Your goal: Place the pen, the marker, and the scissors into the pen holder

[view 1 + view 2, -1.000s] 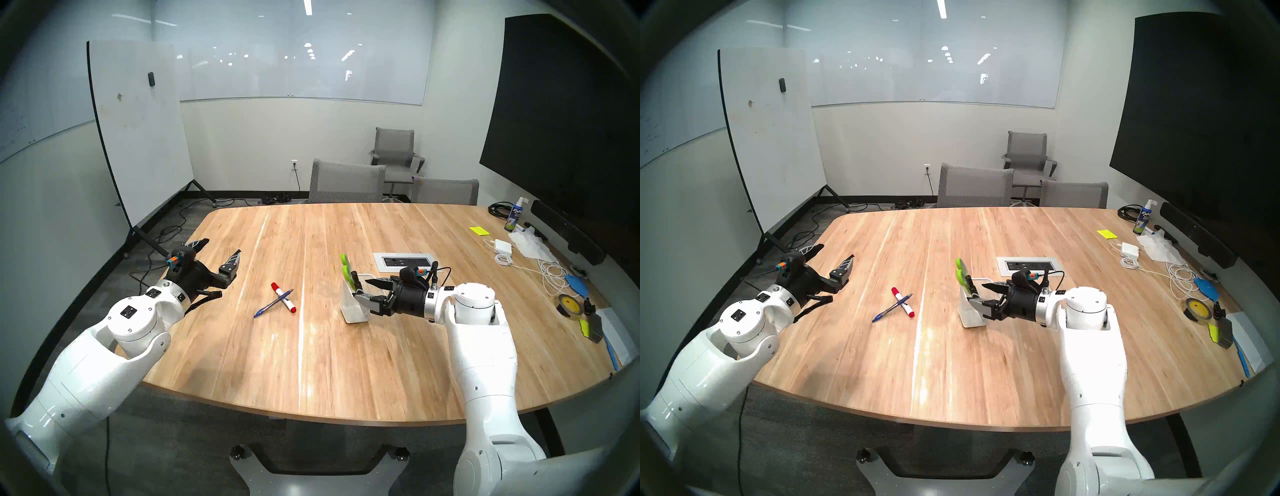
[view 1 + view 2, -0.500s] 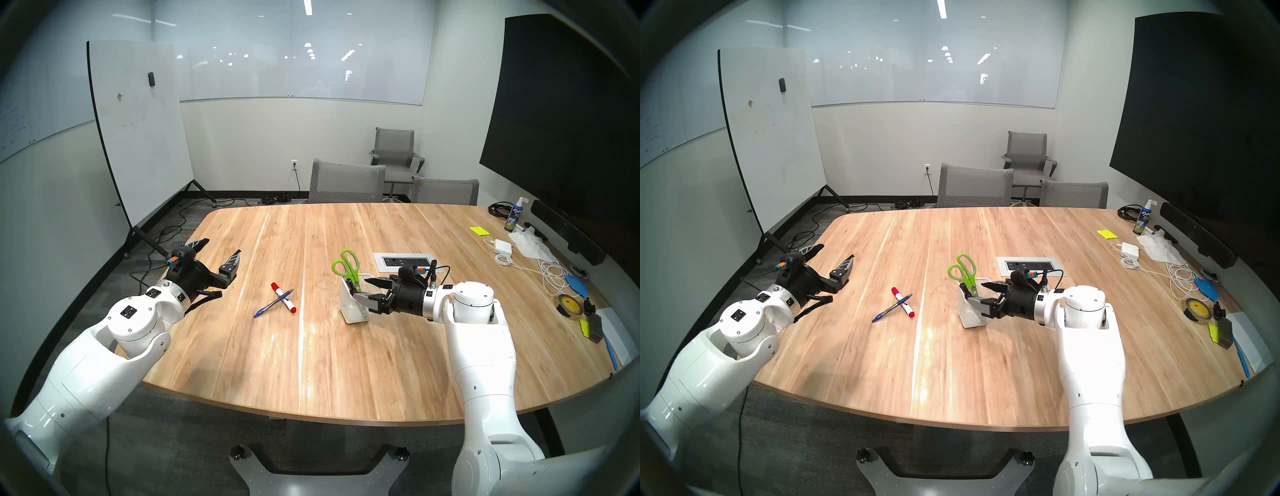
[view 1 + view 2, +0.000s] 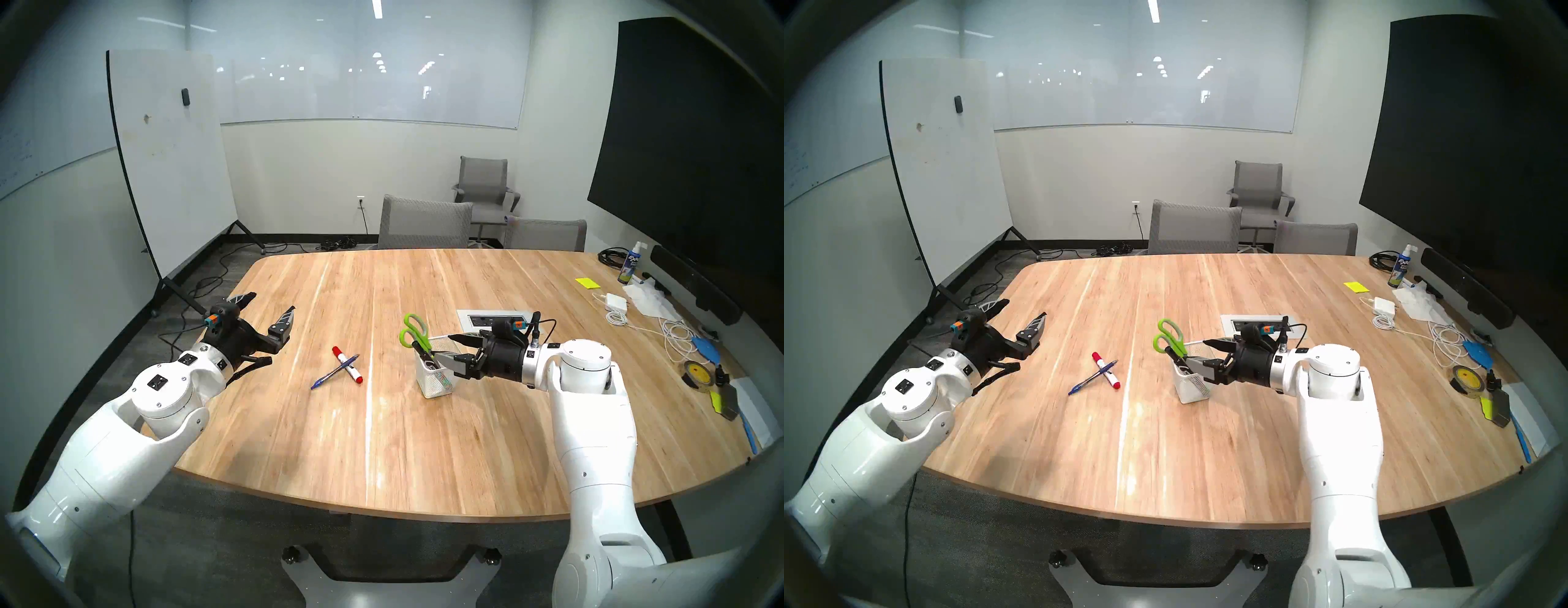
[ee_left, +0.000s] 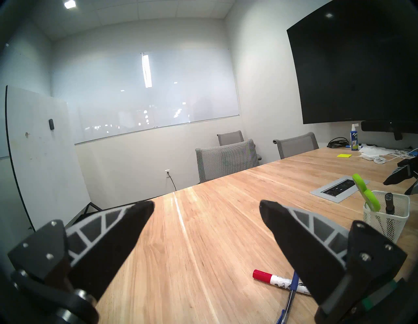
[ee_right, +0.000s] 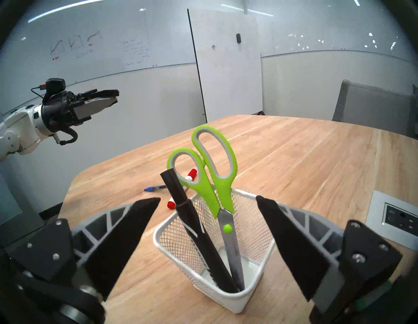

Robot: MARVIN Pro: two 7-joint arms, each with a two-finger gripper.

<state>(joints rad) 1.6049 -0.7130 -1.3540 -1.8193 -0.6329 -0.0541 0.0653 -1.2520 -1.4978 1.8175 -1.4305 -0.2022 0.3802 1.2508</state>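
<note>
The scissors [image 3: 413, 330] with lime-green handles stand blades down in the white mesh pen holder [image 3: 437, 380], next to a black marker [image 5: 192, 217]. My right gripper [image 3: 444, 347] is open just above the holder's right rim, with its fingers on either side of the scissors [image 5: 214, 172] and touching nothing. The blue pen [image 3: 326, 377] lies on the table to the left, crossed over a white marker with red ends [image 3: 355, 375]. My left gripper [image 3: 273, 301] hangs open and empty over the table's left edge, away from both.
A recessed outlet panel [image 3: 494, 319] sits in the table just behind my right wrist. Cables, a charger [image 3: 616, 301], a tape roll [image 3: 695, 373] and a spray bottle [image 3: 630, 267] crowd the right edge. Grey chairs [image 3: 424, 223] stand at the far side.
My right gripper has opened and let go of the scissors, which dropped deeper into the holder and turned. The gripper then rose a little. The left arm stayed still.
</note>
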